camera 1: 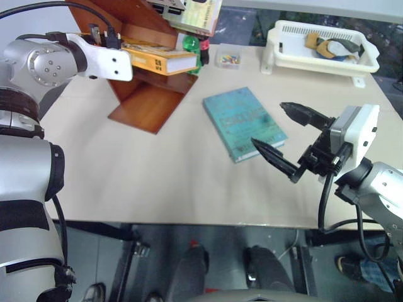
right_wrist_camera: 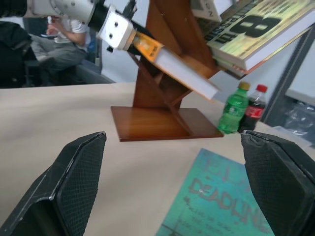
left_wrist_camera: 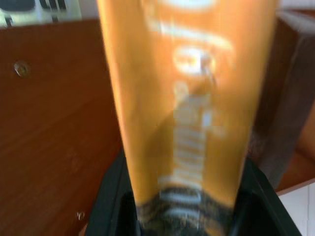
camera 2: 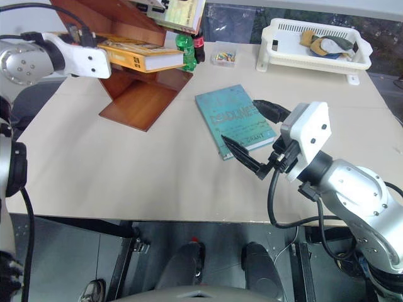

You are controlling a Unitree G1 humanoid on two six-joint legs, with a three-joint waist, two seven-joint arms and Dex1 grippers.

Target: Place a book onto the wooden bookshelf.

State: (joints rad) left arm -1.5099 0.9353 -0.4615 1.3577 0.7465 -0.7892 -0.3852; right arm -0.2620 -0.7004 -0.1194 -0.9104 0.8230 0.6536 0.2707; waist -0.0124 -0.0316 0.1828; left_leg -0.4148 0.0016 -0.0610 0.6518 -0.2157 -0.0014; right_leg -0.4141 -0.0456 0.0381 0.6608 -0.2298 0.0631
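Observation:
The orange-yellow book (camera 1: 160,58) reaches into an open compartment of the tilted reddish-brown wooden bookshelf (camera 1: 148,104), white page edges toward me. My left gripper (left_wrist_camera: 189,206) is shut on the book's spine end at the shelf's left side. In the right wrist view the book (right_wrist_camera: 172,61) slants down through the bookshelf (right_wrist_camera: 162,118). My right gripper (camera 1: 267,124) hangs open above the table at the right, over the near edge of a teal book (camera 1: 242,123), with nothing between its fingers.
Other books (camera 1: 195,16) lie on top of the shelf. A green bottle (camera 1: 191,45) and a cola bottle (camera 1: 203,47) stand behind it, beside a small clear box (camera 1: 228,58). A white basket (camera 1: 321,53) sits at the far right. A seated person (right_wrist_camera: 64,34) is beyond the table.

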